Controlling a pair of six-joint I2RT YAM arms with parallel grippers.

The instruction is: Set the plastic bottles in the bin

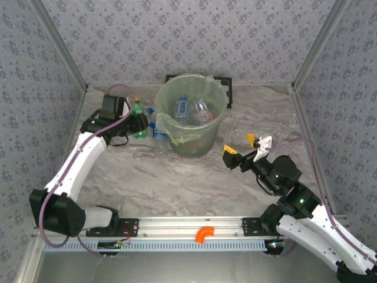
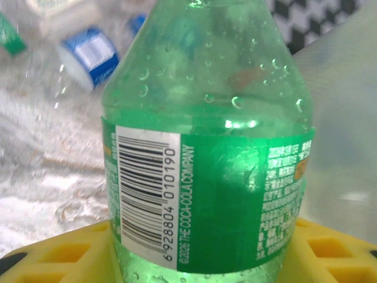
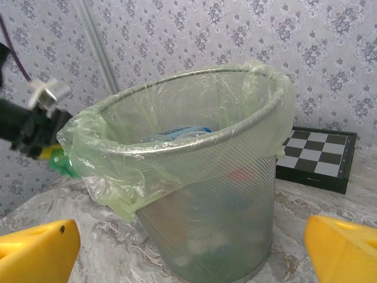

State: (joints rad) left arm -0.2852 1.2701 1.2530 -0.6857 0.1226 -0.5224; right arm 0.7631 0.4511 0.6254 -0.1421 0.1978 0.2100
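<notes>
Our left fingers [image 1: 140, 125] pinch the green translucent plastic bottle [image 2: 206, 177] around its labelled body, tilted just left of the round mesh bin [image 1: 194, 144] lined with a pale green bag, probably to lift it over the rim. Our right fingers [image 1: 241, 148] hang spread wide on the bin's other side, out of the way.

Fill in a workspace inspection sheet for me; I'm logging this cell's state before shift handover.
Surface: grey marbled table, no spills seen.
Job's things: bin upright, green liner, bottles inside; green bottle held tilted to its left; blue-labelled bottle lying beside the bin.
Clutter: chessboard behind the bin; orange piece on the front rail.
Grippers: left gripper, jaws shut on the green bottle; right gripper, jaws open, holding nothing.
Cables: purple cable along the left arm, another by the right arm.
Surroundings: patterned wall panels on three sides.
</notes>
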